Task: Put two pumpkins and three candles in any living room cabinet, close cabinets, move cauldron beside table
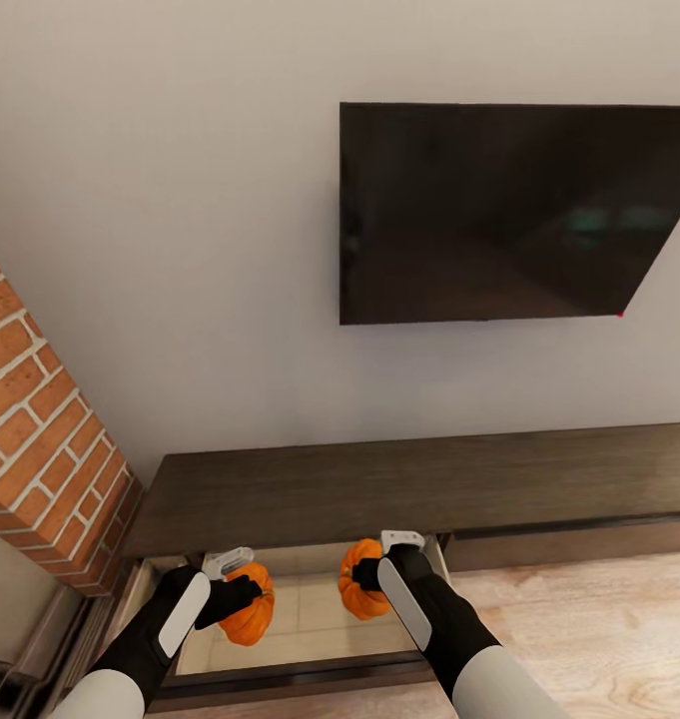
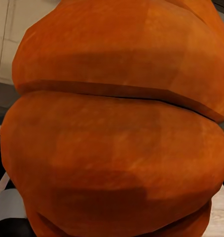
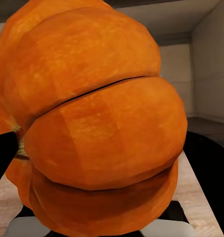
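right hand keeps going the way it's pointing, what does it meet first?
The right hand is shut on a pumpkin and points down into the open cabinet drawer. The pale drawer floor probably comes first; depth is unclear.

Long dark cabinet [image 1: 409,484] against the wall, bare top, pale-floored drawer [image 1: 310,614] open.

Home living room: wall-mounted television [image 1: 514,212] above a long low dark-wood cabinet [image 1: 419,484], brick column [image 1: 40,439], wood floor [image 1: 599,629].
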Available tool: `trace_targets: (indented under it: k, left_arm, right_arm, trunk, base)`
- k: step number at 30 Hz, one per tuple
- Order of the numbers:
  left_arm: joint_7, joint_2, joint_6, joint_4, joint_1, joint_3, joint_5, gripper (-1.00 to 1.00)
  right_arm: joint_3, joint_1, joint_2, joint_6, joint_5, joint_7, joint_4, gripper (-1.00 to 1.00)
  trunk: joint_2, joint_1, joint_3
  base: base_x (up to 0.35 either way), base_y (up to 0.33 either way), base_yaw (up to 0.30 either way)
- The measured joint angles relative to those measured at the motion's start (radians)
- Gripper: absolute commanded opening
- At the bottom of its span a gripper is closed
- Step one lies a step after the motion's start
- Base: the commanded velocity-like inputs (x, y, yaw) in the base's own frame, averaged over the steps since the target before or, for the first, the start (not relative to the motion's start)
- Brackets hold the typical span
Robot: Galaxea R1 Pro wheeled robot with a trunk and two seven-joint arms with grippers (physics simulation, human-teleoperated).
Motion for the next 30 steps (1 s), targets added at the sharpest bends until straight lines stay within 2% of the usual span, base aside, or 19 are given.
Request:
trace_targets:
  k: [30]
  left_arm:
    - [-0.005, 0.0, 0.002, 0.0, 0.0, 0.0, 0.002, -1.0]
  right_arm:
    - [-0.001, 0.0, 0.0, -0.006, 0.003, 0.013, 0.026, -1.0]
  trunk:
    - [-0.21, 0.115, -0.094]
  base:
    - [0.0, 0.0, 0.0]
